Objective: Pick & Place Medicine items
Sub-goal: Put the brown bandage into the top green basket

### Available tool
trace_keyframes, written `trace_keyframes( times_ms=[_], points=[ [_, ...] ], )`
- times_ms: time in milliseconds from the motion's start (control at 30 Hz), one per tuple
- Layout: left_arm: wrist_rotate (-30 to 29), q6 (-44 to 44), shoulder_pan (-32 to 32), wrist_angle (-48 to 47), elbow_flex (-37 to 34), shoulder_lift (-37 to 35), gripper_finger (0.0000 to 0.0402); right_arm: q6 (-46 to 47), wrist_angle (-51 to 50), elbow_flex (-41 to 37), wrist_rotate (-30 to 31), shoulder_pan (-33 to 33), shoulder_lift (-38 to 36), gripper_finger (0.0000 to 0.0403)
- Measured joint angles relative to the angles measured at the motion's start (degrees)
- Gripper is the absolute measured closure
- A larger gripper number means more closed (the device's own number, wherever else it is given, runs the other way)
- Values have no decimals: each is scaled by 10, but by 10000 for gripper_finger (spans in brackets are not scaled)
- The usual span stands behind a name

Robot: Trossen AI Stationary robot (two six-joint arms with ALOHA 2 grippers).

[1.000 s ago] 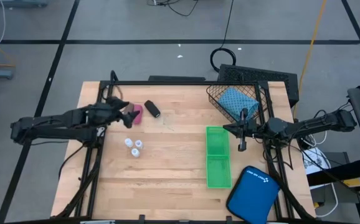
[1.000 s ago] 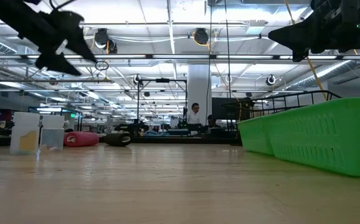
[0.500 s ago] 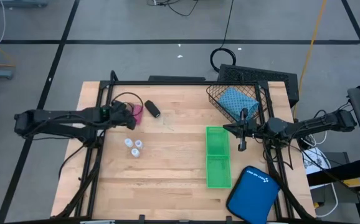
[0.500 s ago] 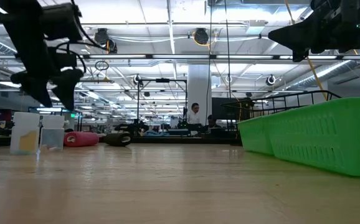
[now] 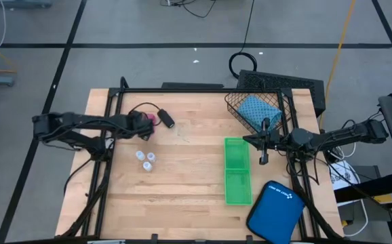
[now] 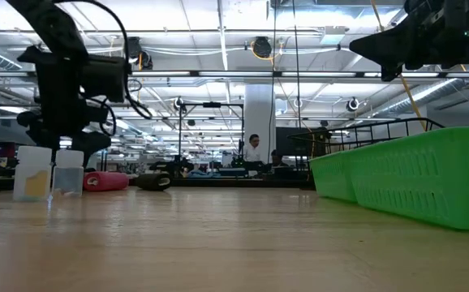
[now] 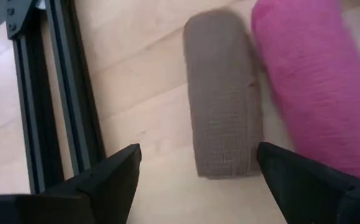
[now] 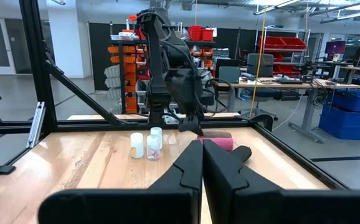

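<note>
My left gripper point(image 5: 144, 127) hangs open over the rolls near the table's far left, pointing down. In the left wrist view its fingers point(image 7: 114, 180) stand on either side of the brown roll point(image 7: 223, 121) without touching it. The pink roll point(image 7: 311, 81) lies beside the brown one. The black roll point(image 5: 166, 119) lies just right of them. Three small white bottles point(image 5: 145, 160) stand nearer. The teal pouch point(image 5: 258, 110) lies in the wire basket. My right gripper point(image 5: 263, 154) waits shut, raised by the green tray.
A long green tray point(image 5: 237, 171) lies right of centre. A smooth blue case point(image 5: 275, 211) sits at the near right corner. The black wire basket point(image 5: 281, 102) stands at the far right. A black frame rail point(image 7: 68, 93) runs close to the brown roll.
My left gripper has come down toward the rolls and tipped to point more steeply down, staying open. Its fingers have shifted slightly left and nearer. The rolls and bottles have kept their places.
</note>
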Motion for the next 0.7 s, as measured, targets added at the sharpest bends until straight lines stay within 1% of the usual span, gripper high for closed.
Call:
trace_keyframes(
  times_ms=[167, 267, 400, 567, 700],
  points=[
    [5, 50, 28, 43, 0, 27, 94, 5, 0, 0, 0, 0, 0, 403],
    [21, 81, 41, 72, 0, 29, 104, 6, 0, 0, 0, 0, 0, 403],
    [42, 108, 56, 81, 0, 30, 119, 10, 0, 0, 0, 0, 0, 403],
    [56, 107, 74, 80, -13, 30, 142, 10, 0, 0, 0, 0, 0, 403],
    [38, 56, 92, 100, -55, 29, 164, 10, 0, 0, 0, 0, 0, 403]
  ],
)
